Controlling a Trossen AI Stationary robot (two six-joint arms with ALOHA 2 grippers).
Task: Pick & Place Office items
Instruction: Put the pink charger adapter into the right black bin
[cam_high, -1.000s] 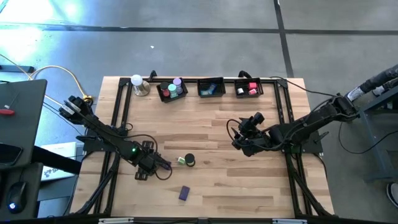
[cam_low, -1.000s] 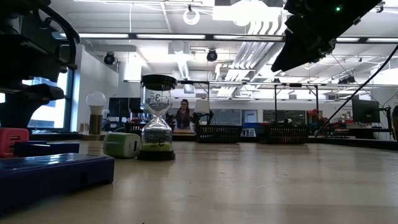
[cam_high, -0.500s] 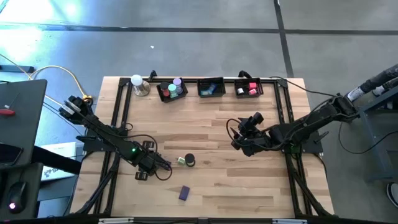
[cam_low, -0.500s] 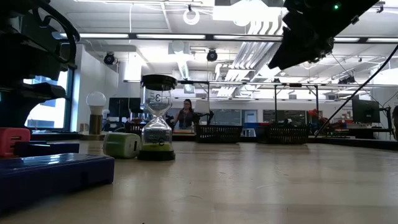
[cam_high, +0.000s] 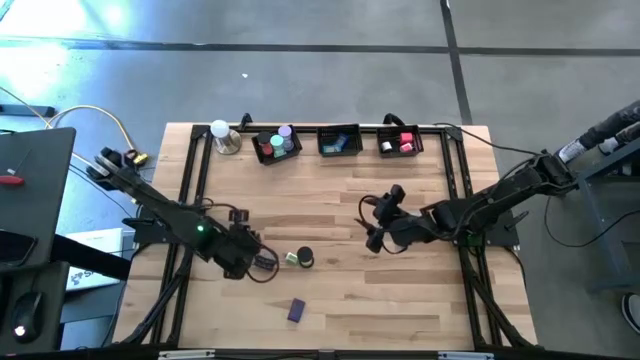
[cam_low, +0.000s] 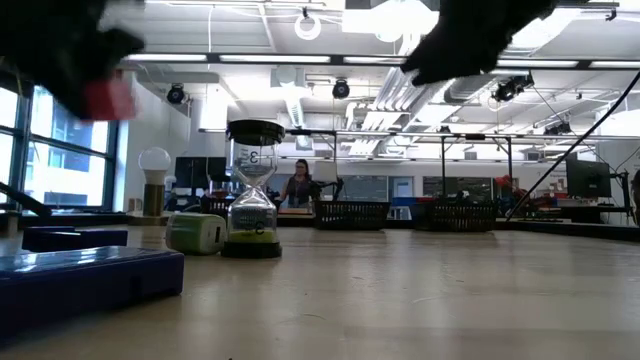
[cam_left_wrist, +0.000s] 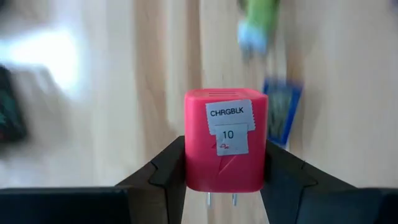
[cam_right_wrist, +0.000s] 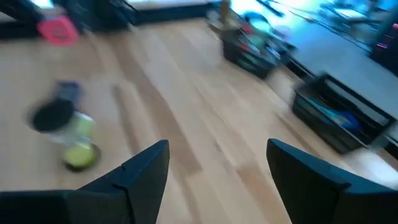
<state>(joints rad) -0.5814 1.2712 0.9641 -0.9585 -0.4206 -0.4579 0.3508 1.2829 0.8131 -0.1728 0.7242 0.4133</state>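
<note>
My left gripper (cam_left_wrist: 225, 149) is shut on a red block (cam_left_wrist: 226, 146) with a white label, held above the table at its near left (cam_high: 262, 263); the block shows blurred in the low view (cam_low: 108, 97). My right gripper (cam_right_wrist: 217, 149) is open and empty over the table's middle (cam_high: 372, 238). A black-capped hourglass (cam_high: 305, 258) and a green block (cam_high: 291, 259) stand on the table between the grippers. A purple block (cam_high: 296, 311) lies near the front edge. My left gripper pinches the red block's two opposite sides (cam_left_wrist: 186, 155) between its two fingers. The labelled face points toward the wrist camera, and two metal prongs (cam_left_wrist: 208, 199) show below it in that view. The block is lifted clear of the table.
Three black trays (cam_high: 277, 143) (cam_high: 339, 140) (cam_high: 400, 141) holding small items line the far edge, beside a white ball on a metal base (cam_high: 222, 133). In the low view, blue blocks (cam_low: 90, 280) lie close at the left. Bare wood lies at the near right.
My left gripper has gone up with the red block, which has left the table and now hangs clear. My right gripper has gone toward the table's left, nearer the hourglass, and stays open.
</note>
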